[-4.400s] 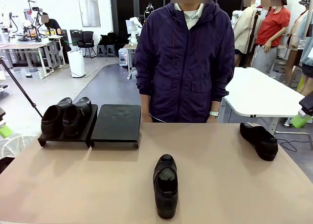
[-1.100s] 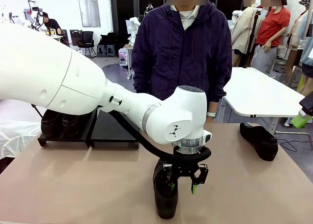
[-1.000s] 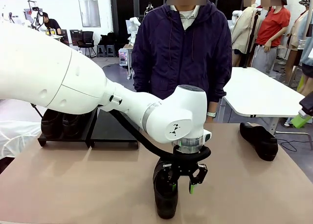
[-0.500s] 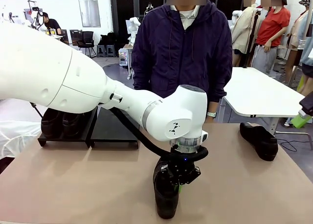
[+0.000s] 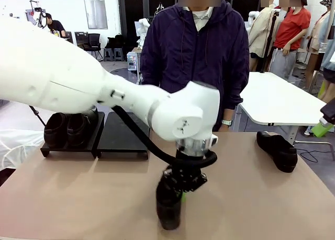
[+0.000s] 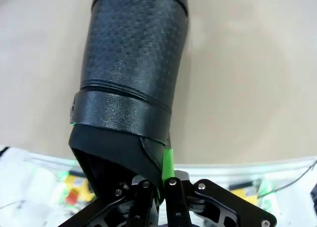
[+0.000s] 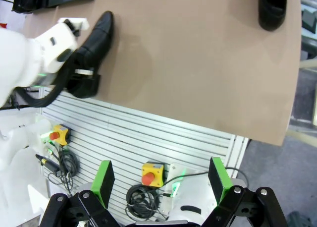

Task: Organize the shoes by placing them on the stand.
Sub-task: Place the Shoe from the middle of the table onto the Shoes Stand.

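Your left pincer [image 5: 184, 184] went from open to clenched on the heel rim of the middle shoe [image 5: 168, 207]. The shoe tipped and shifted left, lower centre of frame. Grasp looked made; the carry to the empty stand [image 5: 112, 139] at mid-left was next. Right pincer [image 7: 161, 180] stayed released.

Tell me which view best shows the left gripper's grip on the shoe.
The left wrist view: the left gripper pinches the rim of the shoe up close. In the front view the wrist partly hides it; the right wrist view shows it small and distant.
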You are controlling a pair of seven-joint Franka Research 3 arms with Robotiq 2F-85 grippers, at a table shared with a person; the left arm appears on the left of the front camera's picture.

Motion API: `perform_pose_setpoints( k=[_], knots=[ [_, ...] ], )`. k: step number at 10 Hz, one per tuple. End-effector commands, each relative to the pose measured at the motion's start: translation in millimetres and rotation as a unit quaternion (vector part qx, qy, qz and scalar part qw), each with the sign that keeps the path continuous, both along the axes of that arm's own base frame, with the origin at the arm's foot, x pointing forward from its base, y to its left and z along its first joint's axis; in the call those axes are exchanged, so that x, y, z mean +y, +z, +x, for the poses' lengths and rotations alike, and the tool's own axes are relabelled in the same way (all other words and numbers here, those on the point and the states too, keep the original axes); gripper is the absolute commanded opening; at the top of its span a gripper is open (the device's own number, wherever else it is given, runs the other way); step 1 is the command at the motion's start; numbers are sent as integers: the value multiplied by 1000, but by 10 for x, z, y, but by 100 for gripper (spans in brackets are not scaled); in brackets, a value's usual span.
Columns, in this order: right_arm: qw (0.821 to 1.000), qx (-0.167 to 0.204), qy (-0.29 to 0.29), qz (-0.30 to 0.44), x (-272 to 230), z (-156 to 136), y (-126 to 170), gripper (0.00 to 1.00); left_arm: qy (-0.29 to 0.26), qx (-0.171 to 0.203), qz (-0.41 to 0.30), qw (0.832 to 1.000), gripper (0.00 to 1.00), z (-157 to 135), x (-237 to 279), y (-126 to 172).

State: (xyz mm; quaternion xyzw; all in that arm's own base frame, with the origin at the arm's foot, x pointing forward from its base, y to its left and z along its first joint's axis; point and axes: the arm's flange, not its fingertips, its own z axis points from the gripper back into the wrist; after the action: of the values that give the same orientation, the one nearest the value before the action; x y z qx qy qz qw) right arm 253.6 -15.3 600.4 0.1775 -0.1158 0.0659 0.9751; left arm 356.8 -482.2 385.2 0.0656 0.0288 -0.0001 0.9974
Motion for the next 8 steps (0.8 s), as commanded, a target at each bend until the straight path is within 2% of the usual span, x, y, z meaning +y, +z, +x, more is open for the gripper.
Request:
perform_pose_setpoints(
  k=[1,2,3,4,6,8],
  knots=[
    [1000,4,-7,12,24,2,33,100,-84,-32,41,995,0,-368,598,831],
    [1000,4,-7,12,24,2,33,100,-123,-60,94,986,0,-567,907,1204],
    [1000,4,-7,12,24,2,33,100,-65,-93,90,990,0,-664,1223,1432],
    [1000,4,-7,12,24,2,33,100,-37,-116,79,989,0,-713,1545,1542],
    [1000,4,-7,12,24,2,33,100,34,-163,44,985,0,-734,2111,1480],
    [1000,4,-7,12,24,2,33,100,104,-240,41,964,0,-688,2315,1303]
  ],
)
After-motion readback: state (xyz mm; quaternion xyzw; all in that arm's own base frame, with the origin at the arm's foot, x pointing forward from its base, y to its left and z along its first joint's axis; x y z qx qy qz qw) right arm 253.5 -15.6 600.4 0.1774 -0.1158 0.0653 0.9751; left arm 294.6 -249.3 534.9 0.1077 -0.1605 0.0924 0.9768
